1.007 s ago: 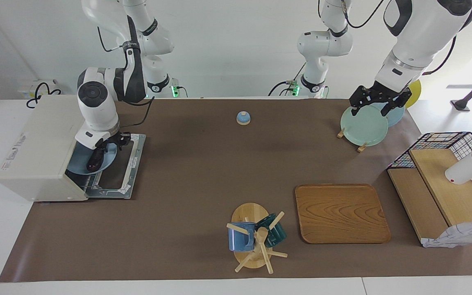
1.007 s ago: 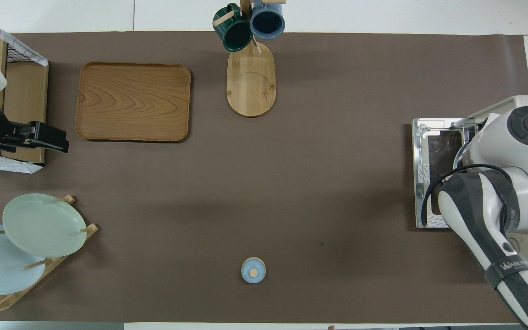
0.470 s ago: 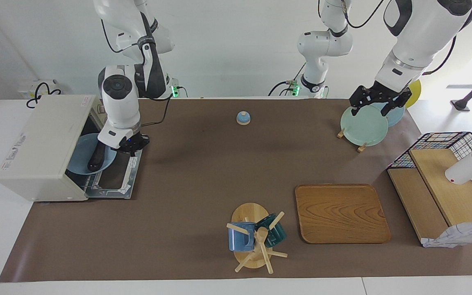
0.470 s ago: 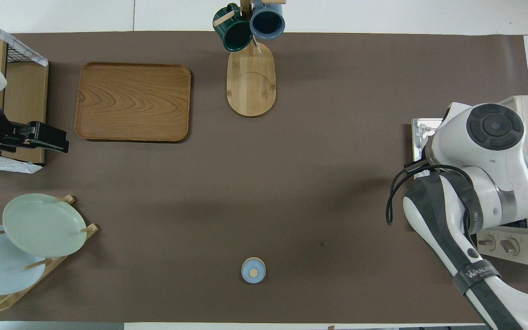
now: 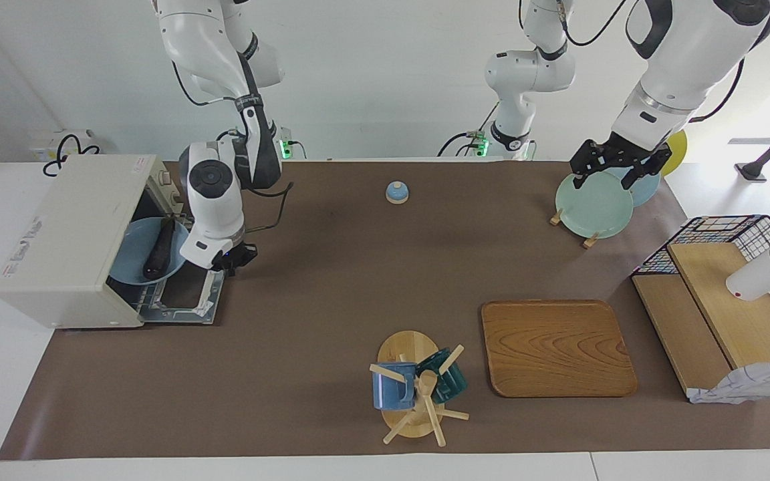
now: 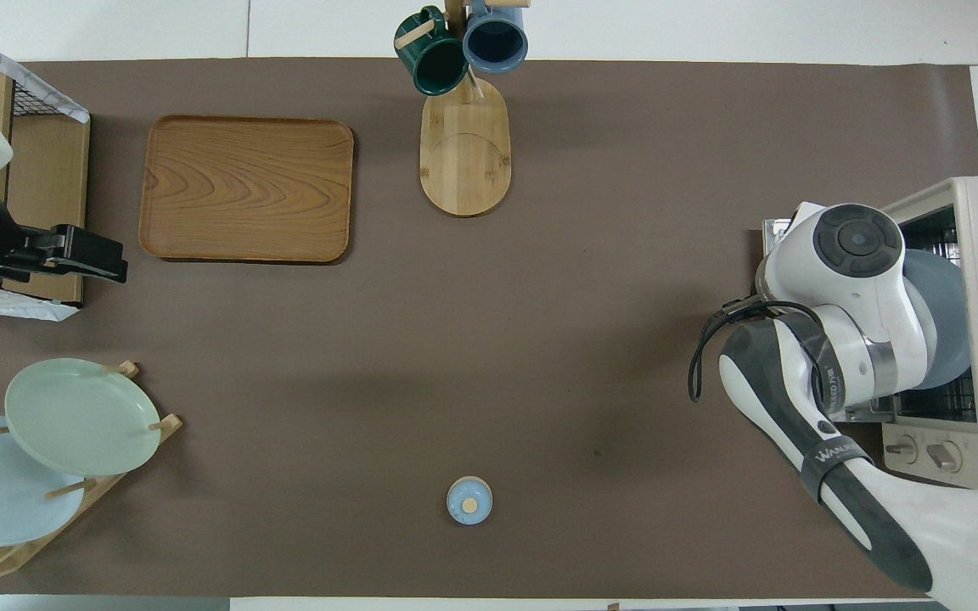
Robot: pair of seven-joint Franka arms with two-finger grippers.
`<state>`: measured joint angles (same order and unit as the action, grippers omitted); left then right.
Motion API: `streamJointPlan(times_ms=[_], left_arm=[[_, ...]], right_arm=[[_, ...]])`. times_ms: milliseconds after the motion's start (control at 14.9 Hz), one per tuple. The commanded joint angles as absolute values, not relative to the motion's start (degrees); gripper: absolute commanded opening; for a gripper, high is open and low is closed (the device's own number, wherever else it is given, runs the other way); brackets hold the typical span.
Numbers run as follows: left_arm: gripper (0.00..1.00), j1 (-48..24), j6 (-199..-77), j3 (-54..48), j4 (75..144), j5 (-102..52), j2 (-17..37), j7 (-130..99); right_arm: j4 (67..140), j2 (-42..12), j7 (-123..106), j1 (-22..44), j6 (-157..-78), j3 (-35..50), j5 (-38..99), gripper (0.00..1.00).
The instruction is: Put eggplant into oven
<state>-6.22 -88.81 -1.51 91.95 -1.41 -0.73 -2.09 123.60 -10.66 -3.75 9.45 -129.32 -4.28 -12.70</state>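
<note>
Right pincer (image 5: 233,259) has backed out over the oven (image 5: 71,240) door, tips together, empty. Eggplant (image 5: 160,249) sits on blue plate (image 5: 132,257) inside; door still needs shutting. Left pincer (image 5: 615,162) waits apart over plate rack.

Rectangular wooden tray (image 5: 557,347) sits beside the wooden mug tree (image 5: 412,394); small blue bell (image 5: 397,192) nearer the robots; pale green plate (image 5: 593,204) racked.

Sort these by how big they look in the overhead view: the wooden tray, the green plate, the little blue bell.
1. wooden tray
2. green plate
3. little blue bell
</note>
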Motion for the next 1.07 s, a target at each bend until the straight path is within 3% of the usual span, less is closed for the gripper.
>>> streamJointPlan(times_ms=[0,403,1007], left_arm=[[1.0,-5.36,-88.42,-2.02,92.72,-0.79,-1.58,-1.84],[1.0,-5.36,-88.42,-2.02,92.72,-0.79,-1.58,-1.76],[1.0,-5.36,-88.42,-2.02,92.72,-0.79,-1.58,-1.76]], right_arm=[[125.42,-9.93,-1.76,9.05,-131.04,-3.96,-12.3,0.0],[125.16,-11.07,-2.11,9.31,-129.82,-4.04,-13.53,0.0],[110.93,-9.59,-13.08,8.26,-109.36,-4.48,-17.05,0.0]])
